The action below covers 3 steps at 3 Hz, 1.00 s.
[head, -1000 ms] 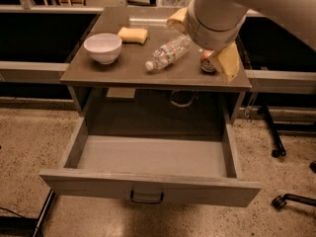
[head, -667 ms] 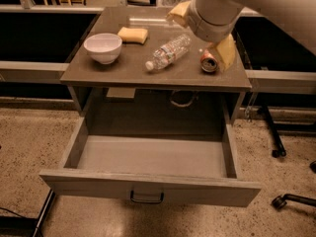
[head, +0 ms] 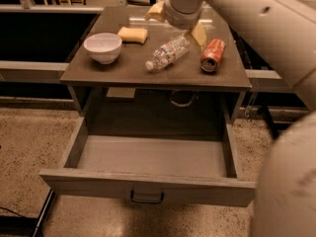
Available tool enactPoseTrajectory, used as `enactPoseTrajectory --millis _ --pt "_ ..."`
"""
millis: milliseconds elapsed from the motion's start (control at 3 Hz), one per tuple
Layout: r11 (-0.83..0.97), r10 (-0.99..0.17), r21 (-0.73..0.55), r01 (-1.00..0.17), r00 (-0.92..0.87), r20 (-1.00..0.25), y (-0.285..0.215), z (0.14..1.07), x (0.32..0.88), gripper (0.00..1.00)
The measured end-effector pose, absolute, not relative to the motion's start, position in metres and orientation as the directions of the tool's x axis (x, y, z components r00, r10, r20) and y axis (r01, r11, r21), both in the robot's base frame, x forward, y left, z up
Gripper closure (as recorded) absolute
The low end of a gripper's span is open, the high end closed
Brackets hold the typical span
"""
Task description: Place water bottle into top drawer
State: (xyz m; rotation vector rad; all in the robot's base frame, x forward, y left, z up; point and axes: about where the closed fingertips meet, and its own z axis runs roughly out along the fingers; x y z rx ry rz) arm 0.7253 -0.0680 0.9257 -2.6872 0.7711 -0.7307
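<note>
The water bottle (head: 168, 52) lies on its side on the table top (head: 123, 70), white cap toward the front left, between the bowl and the can. The top drawer (head: 148, 185) is pulled wide open below the table, with a pale flat thing and a round thing at its back and its dark handle (head: 146, 198) at the front centre. My gripper (head: 177, 23) hangs over the back of the table just behind the bottle, with its yellow fingers (head: 199, 33) spread apart and nothing between them. The wrist hides the middle of the gripper.
A white bowl (head: 102, 47) stands at the table's left. A yellow sponge (head: 132, 34) lies behind it. An orange soda can (head: 213, 55) lies on its side right of the bottle. My arm (head: 266, 28) crosses the upper right.
My gripper has moved back and to the left, off the can, which now shows in full. The bottle, the bowl and the drawer have not moved.
</note>
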Motion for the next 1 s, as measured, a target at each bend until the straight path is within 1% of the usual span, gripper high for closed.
enactPoseTrajectory --millis 333,667,1000 --pt "-0.829 -0.557 -0.296 -0.474 0.744 0.369 -0.055 0.896 0.761 0.0" --pt "-0.828 -0.561 -0.233 -0.51 0.744 0.364 -0.053 0.876 0.779 0.0" --pt "-0.823 -0.566 -0.19 -0.535 0.747 0.348 -0.056 0.859 0.785 0.18"
